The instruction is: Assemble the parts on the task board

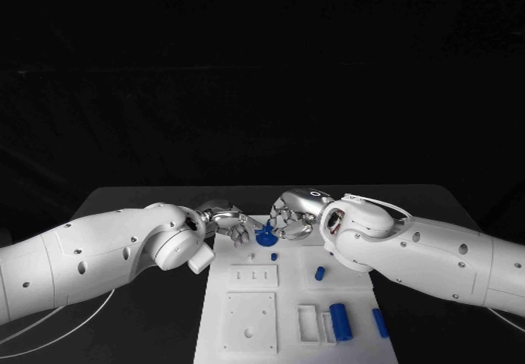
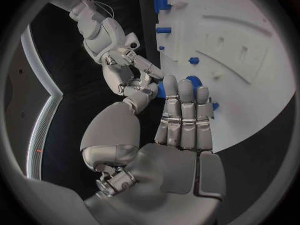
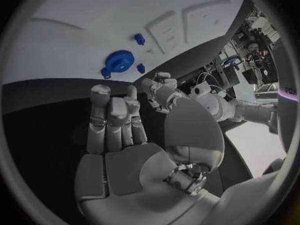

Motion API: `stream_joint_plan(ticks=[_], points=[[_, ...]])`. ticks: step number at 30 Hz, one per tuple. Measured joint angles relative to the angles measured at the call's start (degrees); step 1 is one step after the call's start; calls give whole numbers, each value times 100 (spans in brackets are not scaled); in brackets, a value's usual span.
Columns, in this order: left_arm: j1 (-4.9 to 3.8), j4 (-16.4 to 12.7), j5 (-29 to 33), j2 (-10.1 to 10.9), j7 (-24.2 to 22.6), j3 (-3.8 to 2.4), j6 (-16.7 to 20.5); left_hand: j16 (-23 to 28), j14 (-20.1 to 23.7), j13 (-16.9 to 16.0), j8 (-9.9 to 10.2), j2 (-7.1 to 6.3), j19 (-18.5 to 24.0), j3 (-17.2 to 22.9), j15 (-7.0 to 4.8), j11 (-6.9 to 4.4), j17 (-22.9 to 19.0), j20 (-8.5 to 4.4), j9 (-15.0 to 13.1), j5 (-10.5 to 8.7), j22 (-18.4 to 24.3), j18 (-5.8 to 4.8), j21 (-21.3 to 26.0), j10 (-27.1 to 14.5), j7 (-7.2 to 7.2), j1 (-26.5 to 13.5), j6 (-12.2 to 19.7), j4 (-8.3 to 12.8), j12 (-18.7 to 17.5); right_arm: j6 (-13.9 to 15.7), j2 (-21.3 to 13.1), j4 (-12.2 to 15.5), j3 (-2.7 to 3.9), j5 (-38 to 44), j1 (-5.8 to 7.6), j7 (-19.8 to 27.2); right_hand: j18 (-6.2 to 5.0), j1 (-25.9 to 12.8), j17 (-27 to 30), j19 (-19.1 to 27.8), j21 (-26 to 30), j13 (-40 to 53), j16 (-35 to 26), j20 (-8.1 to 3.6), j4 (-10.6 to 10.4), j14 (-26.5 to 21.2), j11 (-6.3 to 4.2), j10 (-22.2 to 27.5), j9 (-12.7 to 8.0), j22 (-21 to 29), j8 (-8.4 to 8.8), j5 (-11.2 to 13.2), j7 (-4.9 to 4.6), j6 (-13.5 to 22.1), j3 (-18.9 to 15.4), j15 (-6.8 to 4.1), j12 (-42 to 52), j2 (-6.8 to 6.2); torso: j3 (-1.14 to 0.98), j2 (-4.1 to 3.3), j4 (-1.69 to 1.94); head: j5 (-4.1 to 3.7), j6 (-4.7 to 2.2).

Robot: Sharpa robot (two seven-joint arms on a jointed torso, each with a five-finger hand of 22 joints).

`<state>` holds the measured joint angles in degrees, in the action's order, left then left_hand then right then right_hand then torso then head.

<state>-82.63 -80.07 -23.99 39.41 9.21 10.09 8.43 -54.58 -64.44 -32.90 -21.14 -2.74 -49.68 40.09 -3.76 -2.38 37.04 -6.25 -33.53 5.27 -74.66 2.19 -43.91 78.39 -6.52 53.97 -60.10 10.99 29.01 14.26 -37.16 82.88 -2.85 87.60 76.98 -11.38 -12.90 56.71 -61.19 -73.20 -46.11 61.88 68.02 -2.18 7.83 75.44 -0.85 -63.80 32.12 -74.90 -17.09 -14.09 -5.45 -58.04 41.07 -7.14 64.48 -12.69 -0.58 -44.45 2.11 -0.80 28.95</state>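
My left robot hand (image 1: 227, 221) and right robot hand (image 1: 289, 215) flank the blue gear (image 1: 266, 237) at the far end of the task board (image 1: 359, 282), both empty, fingers curled and partly closed. The risk, as I judge it: either hand nudges the gear off its seat.

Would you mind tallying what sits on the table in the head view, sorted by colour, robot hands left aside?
Blue parts: 5 (gear, tiny peg, short peg, thick cylinder, thin bar)
White task board: 1
Total: 6
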Motion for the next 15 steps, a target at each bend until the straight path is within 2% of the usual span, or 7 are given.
stream_joint_plan(ticks=[2, 3, 7, 9, 12, 13, 15], points=[[0, 9, -10, 20, 0, 0, 3, -44, -21, -21, 0, 0, -3, 0, -20, 0, 0, -3, -10, 23, 0, 1, 0, 0, 1, 0, -2, 0, 0, 101, -66, -41, 0, -97, 0, 19, -6, -25, 74, 226, 158, -60, -180, 41, -7, -194, 61, 218, -33, 0, 115, -33, -56, 223, -7, 72, -134, -90, 0, 1, -4, 8, 3], [0, 11, -11, 22, 0, 0, 3, -44, -21, -25, 0, -1, -12, 0, -20, 0, 0, -11, -11, 27, 0, 0, -2, 0, 1, -1, -2, 0, 8, 119, -77, -48, 0, -114, 0, 24, -5, -18, 127, 346, 249, -98, -294, 67, -22, -280, 117, 315, -52, 7, 189, -33, -116, 364, -22, 116, -200, -116, 0, 2, -4, 15, 3], [0, 13, -19, 57, 1, 1, 4, -94, -42, -51, 0, -15, -21, 0, -40, -22, -1, -20, -51, 28, 0, 0, -45, 21, 8, -15, -12, 0, 65, 409, -224, -195, 1, -406, 2, 105, -6, 41, 240, 553, 422, -185, -498, 156, -22, -402, 210, 466, -63, 51, 268, -89, -219, 587, -22, 233, -309, -175, 0, 3, -7, 24, -2], [0, 8, -21, 77, 3, 2, 4, -112, -52, -77, -34, -31, -31, 0, -51, -41, -4, -31, -51, 28, 0, 0, -84, 41, 16, -31, -24, 0, 95, 555, -282, -292, 6, -601, 6, 156, -6, 75, 288, 610, 490, -236, -580, 208, -22, -451, 239, 495, -57, 70, 296, -259, -260, 629, -22, 243, -337, -210, 0, 3, -5, 30, -3], [0, 2, -25, 107, 11, 8, -1, -177, -93, -116, -45, -48, -71, -1, -91, -71, -8, -30, -51, 79, 1, 0, -127, 71, 29, -48, -52, 0, 147, 732, -349, -430, 21, -902, 20, 241, -9, 76, 395, 704, 621, -362, -754, 301, -51, -518, 275, 580, -24, 111, 296, -412, -281, 674, -14, 268, -423, -210, 0, 4, -4, 37, 2], [0, -1, -28, 112, 15, 9, -4, -200, -98, -127, -48, -56, -76, -1, -95, -75, -8, -31, -51, 118, 1, 1, -136, 75, 29, -55, -52, -1, 172, 782, -368, -465, 27, -997, 23, 270, -47, 76, 426, 725, 656, -402, -804, 321, -71, -535, 277, 599, -15, 125, 296, -417, -281, 689, -21, 281, -457, -210, 1, 4, -4, 38, 3], [0, -17, -44, 119, 27, 13, -11, -306, -177, -176, -89, -85, -195, -24, -173, -132, -3, -53, -51, 322, -4, 0, -242, 131, 67, -85, -91, 18, 257, 886, -395, -548, 36, -1245, 38, 346, -47, 86, 497, 806, 737, -494, -922, 362, -71, -552, 281, 619, 3, 149, 296, -437, -284, 692, -21, 285, -522, -200, -2, 4, -4, 41, 8]])
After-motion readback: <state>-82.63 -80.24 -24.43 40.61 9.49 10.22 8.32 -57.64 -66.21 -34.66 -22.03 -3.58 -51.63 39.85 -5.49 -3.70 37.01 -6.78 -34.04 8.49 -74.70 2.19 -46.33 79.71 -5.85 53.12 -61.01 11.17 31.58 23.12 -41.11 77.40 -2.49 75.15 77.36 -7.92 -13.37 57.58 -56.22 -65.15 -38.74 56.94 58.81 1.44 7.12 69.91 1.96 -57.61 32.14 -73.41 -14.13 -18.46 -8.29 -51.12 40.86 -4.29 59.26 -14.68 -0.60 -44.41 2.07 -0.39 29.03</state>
